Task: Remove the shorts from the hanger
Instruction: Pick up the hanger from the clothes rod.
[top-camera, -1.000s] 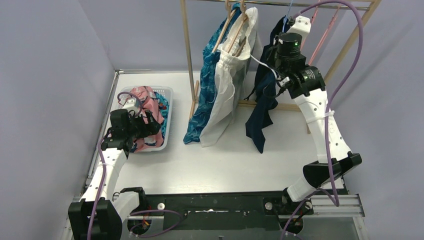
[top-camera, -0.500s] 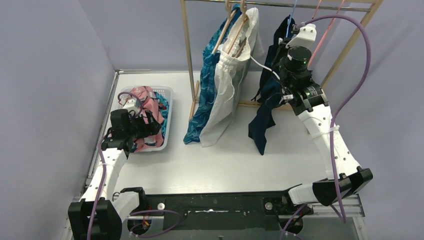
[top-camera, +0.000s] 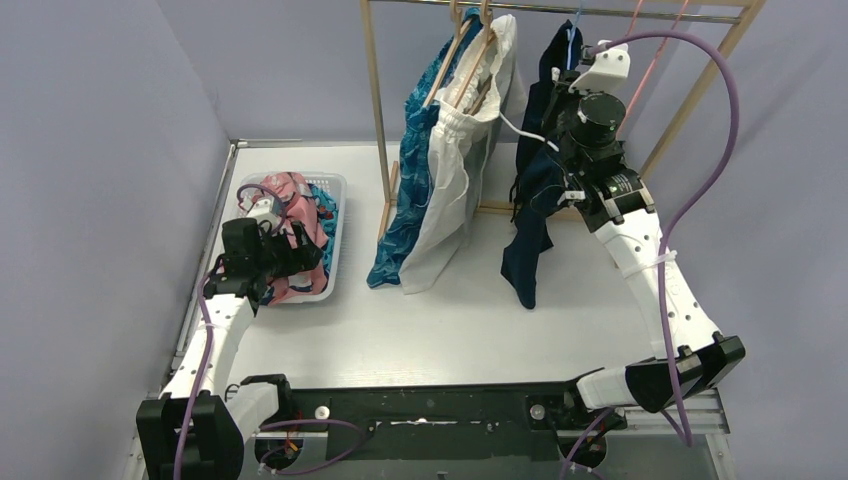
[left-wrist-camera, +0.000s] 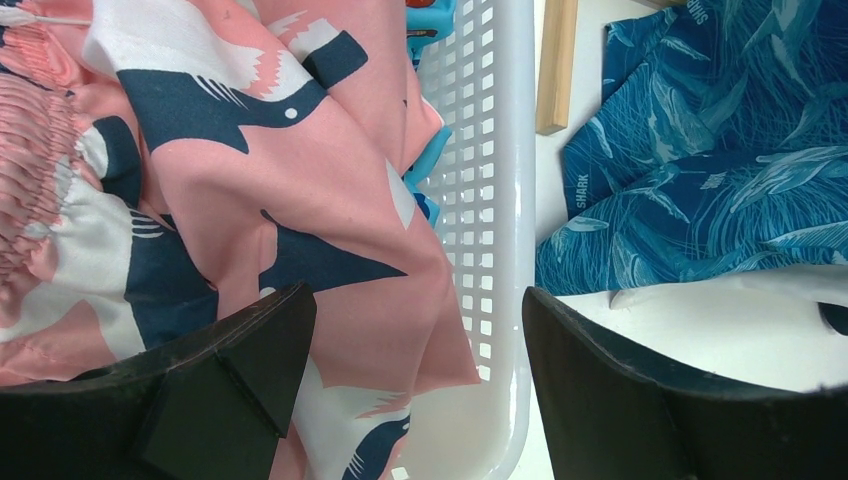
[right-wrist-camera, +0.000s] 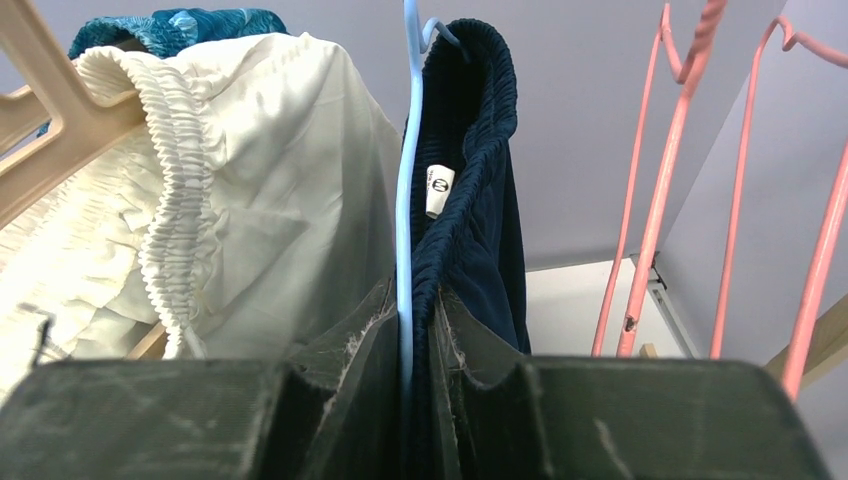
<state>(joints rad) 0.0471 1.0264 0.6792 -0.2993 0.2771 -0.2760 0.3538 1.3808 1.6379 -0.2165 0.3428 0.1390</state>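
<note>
**Top external, left wrist and right wrist views: navy shorts pinched together with their hanger**

Top external view. The main hazard is judged to lie at the right gripper (top-camera: 568, 85), which is raised to the rail (top-camera: 660, 14) and buried in the waist of the navy shorts (top-camera: 525, 250). Should it be drawn down, the hanger could be dragged along. The white drawstring shorts (top-camera: 450, 180) just to its left could also be snagged. The left gripper (top-camera: 305, 250) is held over the basket (top-camera: 336, 232).

Left wrist view. The jaws are spread wide and nothing is grasped. The pink-and-navy shark-print shorts (left-wrist-camera: 330, 180) lie beneath the fingers, draped against the basket wall. A careless lift could hook them out.

Right wrist view. The jaws are clenched, and the blue hanger (right-wrist-camera: 405, 200) and the navy waistband are seen pinched together between them. While both are clamped, the shorts cannot be expected to slide free of the wire.
</note>
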